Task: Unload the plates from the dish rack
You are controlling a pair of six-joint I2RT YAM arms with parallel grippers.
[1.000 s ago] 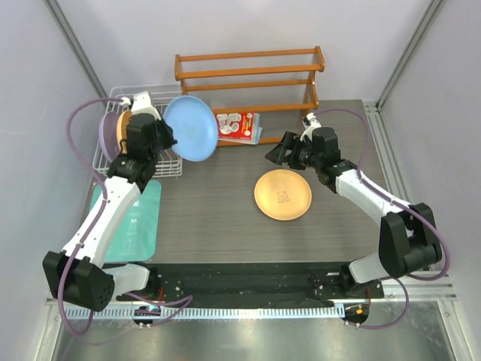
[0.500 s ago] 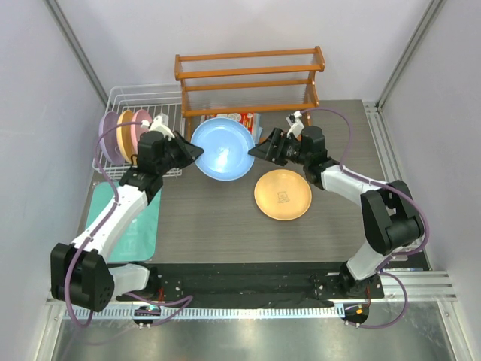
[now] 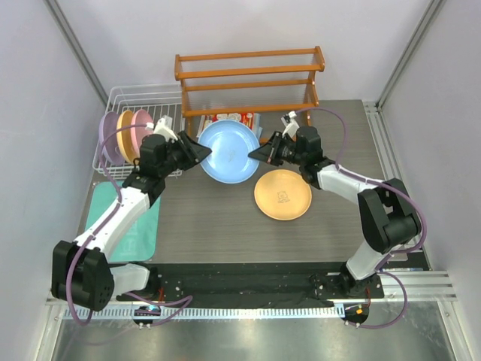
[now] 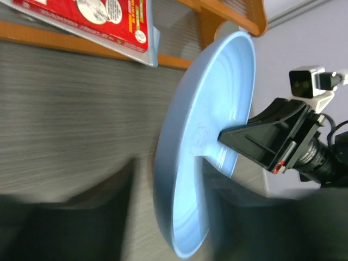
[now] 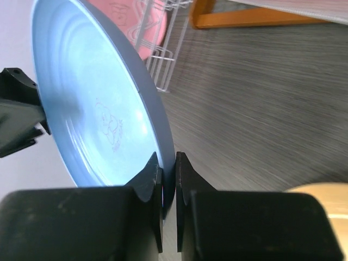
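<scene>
A light blue plate (image 3: 229, 150) (image 4: 209, 136) (image 5: 92, 103) hangs tilted above the table between both arms. My right gripper (image 3: 257, 154) (image 5: 169, 163) is shut on its right rim, one finger on each face. At the plate's left rim is my left gripper (image 3: 201, 153) (image 4: 174, 217), open, with its blurred fingers standing apart on either side of the rim. The white wire dish rack (image 3: 124, 94) at the back left holds lavender (image 3: 107, 135), yellow-orange (image 3: 124, 129) and pink (image 3: 140, 126) plates on edge. Another yellow-orange plate (image 3: 282, 194) lies flat on the table.
A brown wooden shelf (image 3: 248, 75) stands at the back, with a red packet (image 3: 234, 117) (image 4: 92, 16) lying under it behind the blue plate. A teal mat (image 3: 143, 218) lies at the left edge under the left arm.
The left arm carried the blue plate from the rack to the middle. The right gripper came in and shut on its right rim. The left gripper's fingers have spread apart.
</scene>
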